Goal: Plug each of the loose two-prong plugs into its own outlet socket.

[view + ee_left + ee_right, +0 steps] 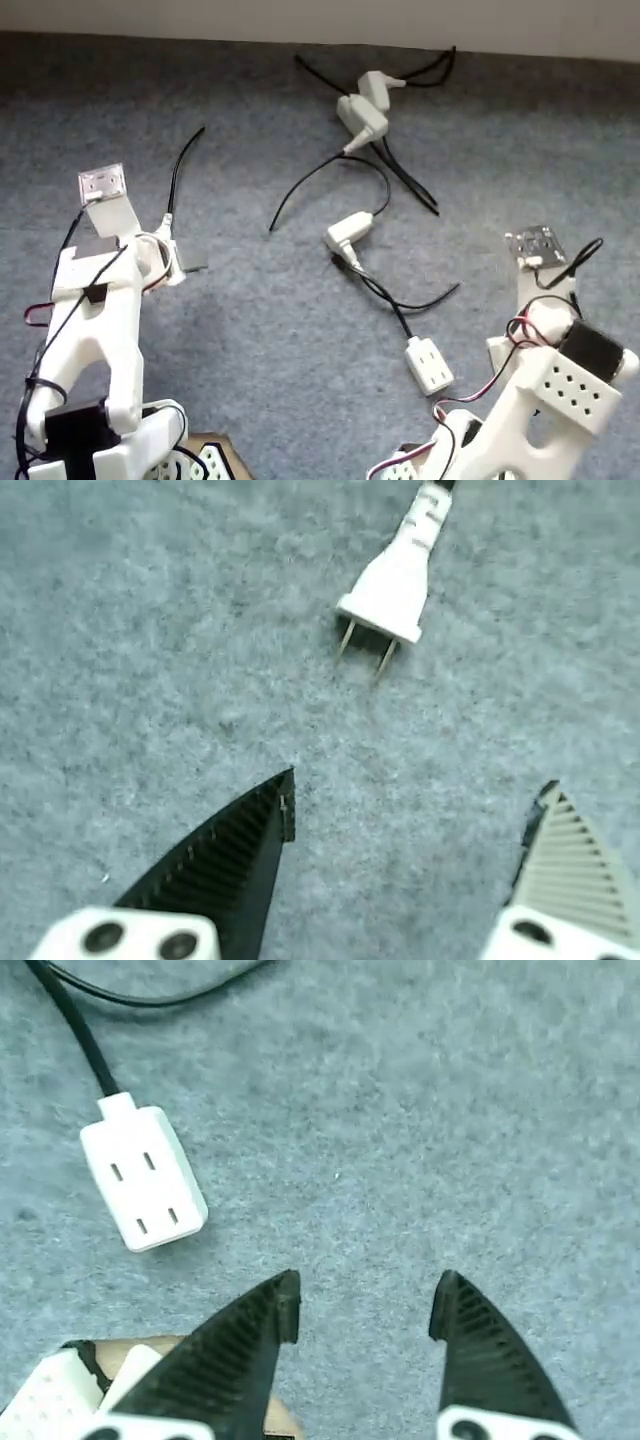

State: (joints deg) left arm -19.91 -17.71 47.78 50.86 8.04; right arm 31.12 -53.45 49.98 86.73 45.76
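Left claw (418, 792) hangs spread wide, the white two-prong plug (395, 585) just ahead of its tips, while right claw (367, 1285), also spread, sits beside the outlet socket (143, 1175), both seemingly poised to grab.

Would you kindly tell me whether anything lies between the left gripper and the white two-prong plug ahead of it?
Nothing visible does. Only bare grey carpet separates the open left gripper from the two-prong plug, whose prongs point toward the gripper.

On grey carpet (250, 340), a white outlet block (430, 365), a white plug (348, 235), two touching connectors (362, 110) farther back.
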